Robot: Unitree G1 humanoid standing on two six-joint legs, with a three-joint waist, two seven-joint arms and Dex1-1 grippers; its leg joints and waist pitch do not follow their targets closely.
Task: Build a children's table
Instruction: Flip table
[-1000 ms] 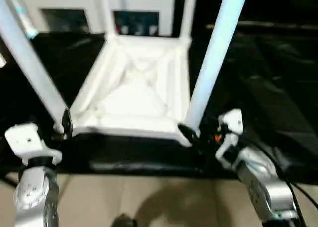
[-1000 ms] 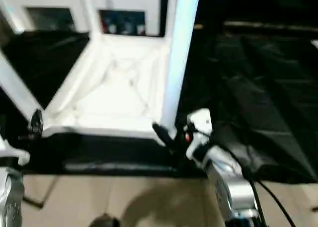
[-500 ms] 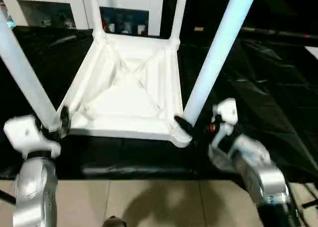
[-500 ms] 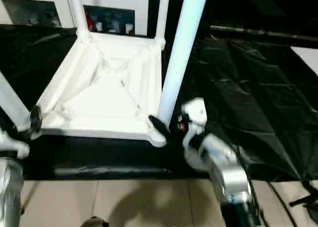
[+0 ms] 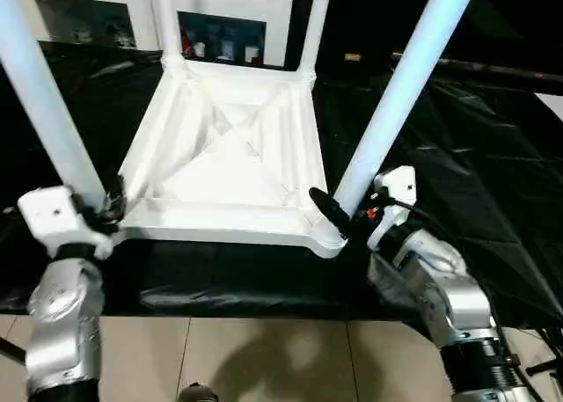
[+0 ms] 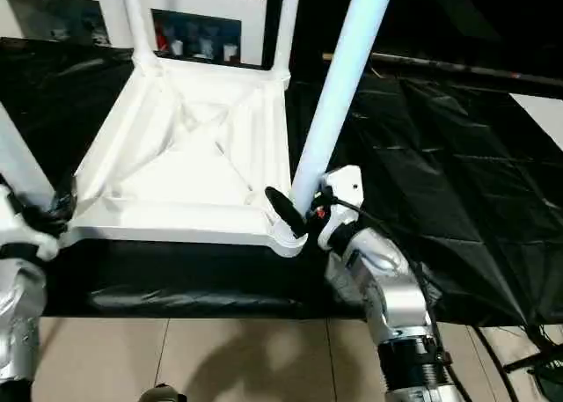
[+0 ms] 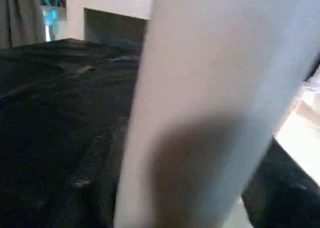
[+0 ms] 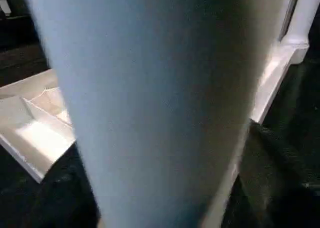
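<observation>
On a black-draped counter (image 5: pixel 493 200), the children's table (image 5: pixel 229 156) is lying upside down, ribbed underside up, with four white tubular legs rising from its rounded corner sockets. At near left, the left end effector (image 5: pixel 110 210) is closing around the base of the near-left leg (image 5: pixel 48 94), its black fingers flanking the tube just above the socket; whether they are already pressing on it cannot be told. Behind the far edge of the tabletop, a white glass-door cabinet (image 5: pixel 220 24) is standing against the wall. At near right, the right end effector (image 5: pixel 339 215) is bracketing the foot of the near-right leg (image 5: pixel 396 94), one black finger (image 5: pixel 324 208) lying against the corner socket, the jaws partly open around the tube. Both arms appear to be gripping low on the legs, likely to steady or seat them firmly, or to lift the finished table. All four legs are standing in their sockets, suggesting assembly is nearly complete.
</observation>
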